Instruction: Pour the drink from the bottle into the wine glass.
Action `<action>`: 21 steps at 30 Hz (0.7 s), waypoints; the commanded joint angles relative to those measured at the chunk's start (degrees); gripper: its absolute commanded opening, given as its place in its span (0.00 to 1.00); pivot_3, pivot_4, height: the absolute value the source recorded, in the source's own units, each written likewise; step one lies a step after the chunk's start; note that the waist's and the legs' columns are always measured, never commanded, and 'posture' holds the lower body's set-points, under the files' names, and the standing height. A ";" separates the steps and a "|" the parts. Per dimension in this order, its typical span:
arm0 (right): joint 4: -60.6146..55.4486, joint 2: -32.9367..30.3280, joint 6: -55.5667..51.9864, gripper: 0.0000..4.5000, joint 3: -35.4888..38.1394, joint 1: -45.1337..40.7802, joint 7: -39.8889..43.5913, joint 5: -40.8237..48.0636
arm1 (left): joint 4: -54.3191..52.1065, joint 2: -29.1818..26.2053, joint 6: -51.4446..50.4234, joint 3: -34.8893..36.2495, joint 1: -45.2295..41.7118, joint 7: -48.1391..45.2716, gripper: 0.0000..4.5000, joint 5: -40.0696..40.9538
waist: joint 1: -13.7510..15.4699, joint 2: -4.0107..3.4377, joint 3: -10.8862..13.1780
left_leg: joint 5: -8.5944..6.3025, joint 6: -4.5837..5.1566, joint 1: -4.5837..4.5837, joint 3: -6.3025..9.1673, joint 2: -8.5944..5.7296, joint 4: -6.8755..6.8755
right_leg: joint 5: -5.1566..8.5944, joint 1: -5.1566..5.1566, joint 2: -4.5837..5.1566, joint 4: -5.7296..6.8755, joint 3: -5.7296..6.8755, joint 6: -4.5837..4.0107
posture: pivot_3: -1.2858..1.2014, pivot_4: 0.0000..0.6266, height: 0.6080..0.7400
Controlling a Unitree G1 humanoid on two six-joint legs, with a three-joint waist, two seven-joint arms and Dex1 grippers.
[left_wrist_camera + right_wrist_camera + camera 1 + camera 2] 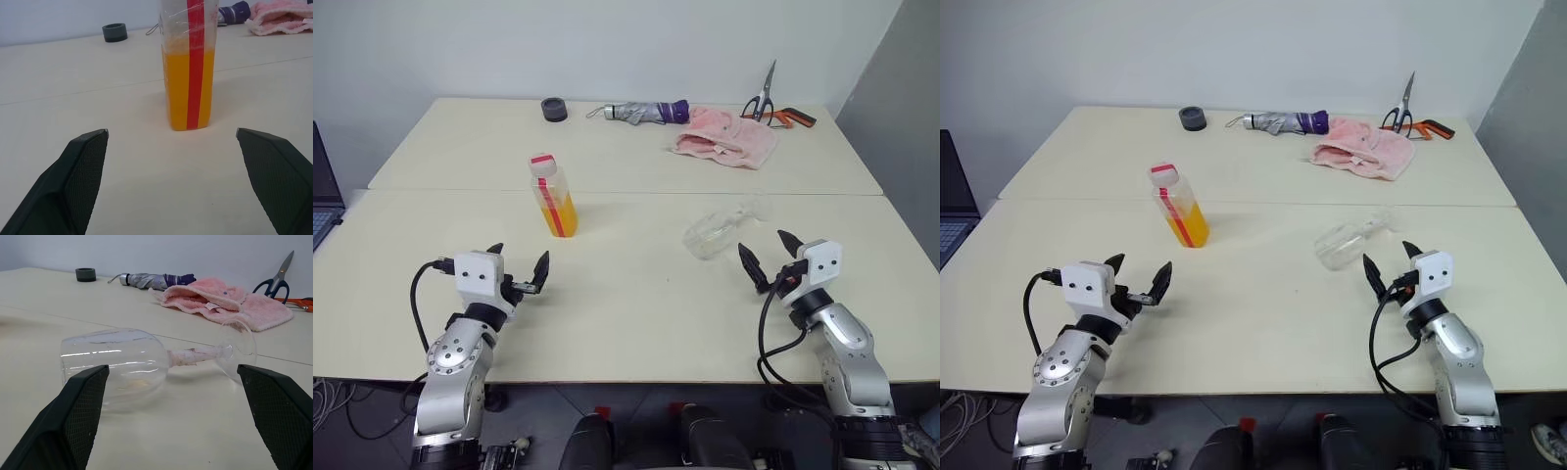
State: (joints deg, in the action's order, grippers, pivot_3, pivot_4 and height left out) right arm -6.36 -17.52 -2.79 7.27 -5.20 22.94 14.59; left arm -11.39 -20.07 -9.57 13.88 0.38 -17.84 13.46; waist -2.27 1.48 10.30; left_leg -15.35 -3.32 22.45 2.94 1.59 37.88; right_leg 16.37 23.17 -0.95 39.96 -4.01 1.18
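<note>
The bottle stands upright on the table, capped white and red, its lower half filled with the orange drink. A red label strip runs down its front. My left gripper hovers open a short way in front of it, nothing between its fingers. The wine glass lies on its side, bowl toward the bottle and foot toward the table's right end. It is clear and looks empty. My right gripper is open just in front of the lying glass, touching nothing.
At the back of the table lie a pink towel, a folded grey-and-purple umbrella, scissors, an orange-handled tool and a dark roll of tape. A laptop edge shows at the far left.
</note>
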 commanded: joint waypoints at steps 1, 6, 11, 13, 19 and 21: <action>-0.84 -0.09 1.59 1.00 1.09 0.17 -0.31 -0.11 | -2.83 -0.86 -0.14 0.14 -0.48 0.36 1.00 -0.61 | 0.00 0.00 0.00 | 0.00 0.00 0.00 0.00 0.00 0.00 | 0.00 0.00 0.00 0.00 0.00 0.00 | 0.52 0.24 1.00; -0.93 -0.12 1.65 1.00 0.96 0.55 -0.29 -0.10 | -2.45 -0.74 -0.67 0.22 -0.88 0.60 1.00 -0.91 | 0.00 0.00 0.00 | 0.00 0.00 0.00 0.00 0.00 0.00 | 0.00 0.00 0.00 0.00 0.00 0.00 | 0.52 0.24 1.00; -1.44 -0.33 0.80 1.00 0.33 1.18 0.34 0.16 | -2.36 -1.08 -1.07 0.29 -0.69 -0.18 1.00 -0.46 | 0.01 0.00 0.00 | 0.00 0.00 0.00 0.00 0.00 0.00 | 0.00 0.00 0.00 0.00 0.00 0.00 | 0.52 0.24 1.00; -1.58 -0.66 0.45 1.00 0.21 1.50 0.86 0.27 | -2.13 -1.17 -1.73 0.33 -0.64 -0.32 1.00 -0.43 | 0.01 0.00 0.00 | 0.00 0.00 0.00 0.00 0.00 0.00 | 0.00 0.00 0.00 0.00 0.00 0.00 | 0.52 0.24 1.00; -1.89 -1.55 -0.74 1.00 0.67 1.82 1.82 0.79 | -1.72 -1.23 -2.33 -0.12 -0.82 -0.81 1.00 -0.80 | 0.01 0.00 0.00 | 0.00 0.00 0.00 0.00 0.00 0.00 | 0.01 0.00 0.00 0.00 0.00 0.02 | 0.52 0.24 1.00; -2.73 -2.49 -1.14 1.00 -0.13 2.27 3.69 1.14 | -1.33 -0.78 -2.42 0.23 -1.56 -1.24 1.00 0.38 | 0.03 0.00 0.00 | 0.00 0.00 0.00 0.00 0.00 0.00 | 0.01 0.00 0.00 0.00 0.00 0.02 | 0.52 0.24 1.00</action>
State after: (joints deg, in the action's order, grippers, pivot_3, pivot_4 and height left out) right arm -6.45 -19.17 -4.03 7.14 -3.21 25.19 14.74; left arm -11.34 -20.54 -12.24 13.83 -0.26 -18.55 12.91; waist -2.23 1.48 10.30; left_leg -15.35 -3.32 22.45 2.94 1.58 37.88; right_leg 16.39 23.17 -0.95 39.95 -4.01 1.20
